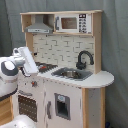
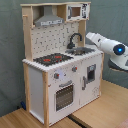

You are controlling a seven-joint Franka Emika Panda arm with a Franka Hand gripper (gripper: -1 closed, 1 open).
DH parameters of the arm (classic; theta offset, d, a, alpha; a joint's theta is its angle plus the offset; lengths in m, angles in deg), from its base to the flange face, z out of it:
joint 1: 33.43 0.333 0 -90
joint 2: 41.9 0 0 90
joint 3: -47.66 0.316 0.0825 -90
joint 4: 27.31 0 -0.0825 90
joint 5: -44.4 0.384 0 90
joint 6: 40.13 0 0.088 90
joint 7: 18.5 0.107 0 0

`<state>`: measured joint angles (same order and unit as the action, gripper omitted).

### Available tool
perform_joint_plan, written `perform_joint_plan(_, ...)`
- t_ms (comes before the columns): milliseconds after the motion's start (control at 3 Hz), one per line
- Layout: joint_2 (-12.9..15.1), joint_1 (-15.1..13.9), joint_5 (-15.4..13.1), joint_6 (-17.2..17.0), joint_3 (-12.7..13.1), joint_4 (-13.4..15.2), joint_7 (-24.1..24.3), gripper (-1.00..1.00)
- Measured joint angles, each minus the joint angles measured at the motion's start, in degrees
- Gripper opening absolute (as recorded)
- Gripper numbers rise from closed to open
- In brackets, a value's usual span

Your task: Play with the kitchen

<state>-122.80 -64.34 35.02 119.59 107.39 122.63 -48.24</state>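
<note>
Gripper state cannot be told, as the arm (image 2: 107, 45) is seen reaching toward the kitchen (image 2: 60, 75) from in front of it, the faucet (image 2: 74, 40) lying nearest its tip.

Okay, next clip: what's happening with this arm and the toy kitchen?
A white robot arm is reaching toward a toy kitchen from in front of it, short of the countertop. It comes from the first exterior view's left and the second exterior view's right. Nothing appears to be picked up, and the oven door is closed. The end effector itself is visible.
</note>
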Motion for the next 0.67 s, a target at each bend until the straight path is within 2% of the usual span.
perform_joint_plan(333,2.1,-3.5,3.4,-0.8,-0.7,-2.1,0.0,1.00)
perform_joint_plan(667,5.5,-7.4,6.7,-2.3,-1.7,-4.4,0.0,1.00)
